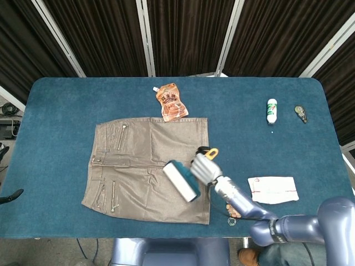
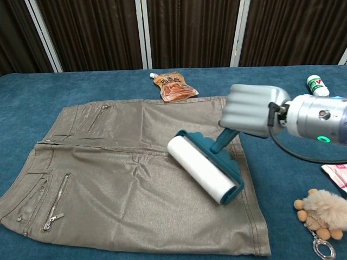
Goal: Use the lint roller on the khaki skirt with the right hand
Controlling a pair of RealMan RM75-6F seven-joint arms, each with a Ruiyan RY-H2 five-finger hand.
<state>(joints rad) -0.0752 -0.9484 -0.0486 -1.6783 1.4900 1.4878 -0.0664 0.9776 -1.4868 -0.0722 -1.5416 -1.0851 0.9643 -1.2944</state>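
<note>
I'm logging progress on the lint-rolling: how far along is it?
Done: the right hand grips the lint roller by its handle. In hand: the roll lies on the right part of the khaki skirt, mid-stroke by the look of it. Left: cannot tell how much cloth is covered; the zipper side near the left edge lies far from the roller.
</note>
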